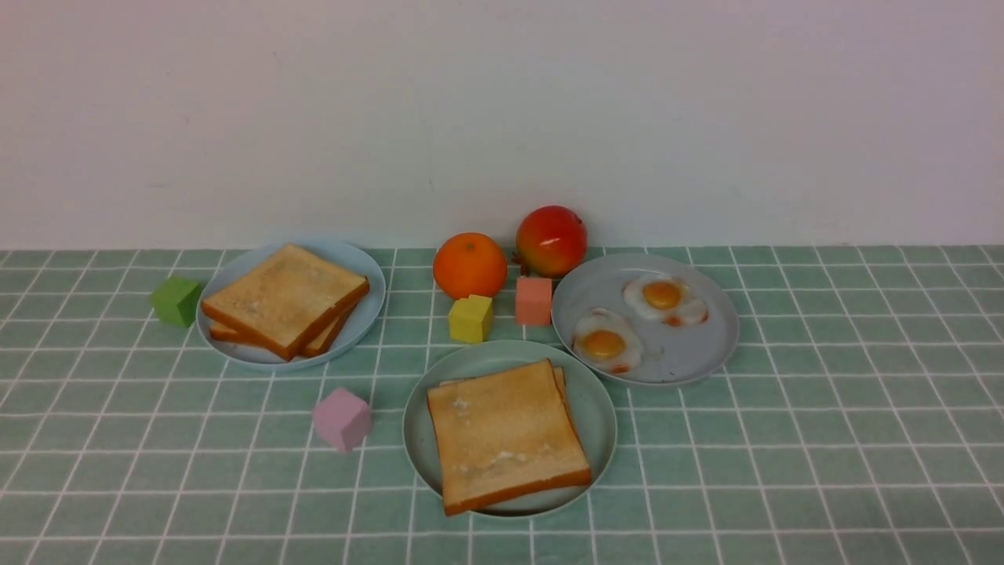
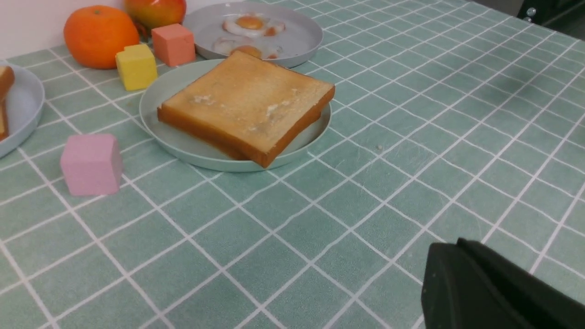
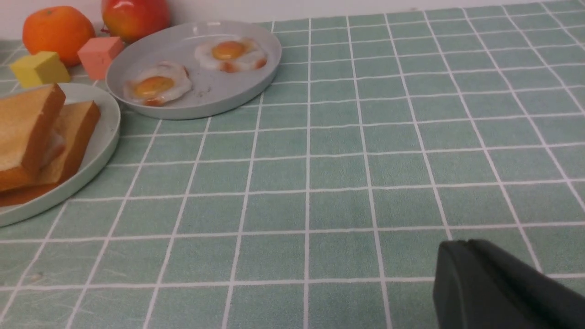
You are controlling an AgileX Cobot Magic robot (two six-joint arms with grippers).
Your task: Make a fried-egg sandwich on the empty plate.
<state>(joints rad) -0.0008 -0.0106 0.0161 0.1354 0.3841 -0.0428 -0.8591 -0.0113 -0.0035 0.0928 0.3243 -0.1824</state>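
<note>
The mint-green plate (image 1: 600, 408) sits at the front centre and holds two stacked toast slices (image 1: 506, 435). In the right wrist view a thin white layer (image 3: 55, 145) shows between the slices (image 3: 27, 128). The stack also shows in the left wrist view (image 2: 247, 105). A grey plate (image 1: 706, 353) to the right holds two fried eggs (image 1: 604, 343) (image 1: 665, 298). A pale blue plate (image 1: 365, 314) at the left holds two more toast slices (image 1: 286, 298). Neither arm shows in the front view. My left gripper (image 2: 457, 243) and right gripper (image 3: 461, 243) are shut, empty, low over bare cloth, away from the plates.
An orange (image 1: 469, 265) and a red apple (image 1: 551, 240) stand by the back wall. A yellow cube (image 1: 471, 318) and a salmon cube (image 1: 533, 300) lie between the plates. A pink cube (image 1: 342, 419) and a green cube (image 1: 176, 300) lie to the left.
</note>
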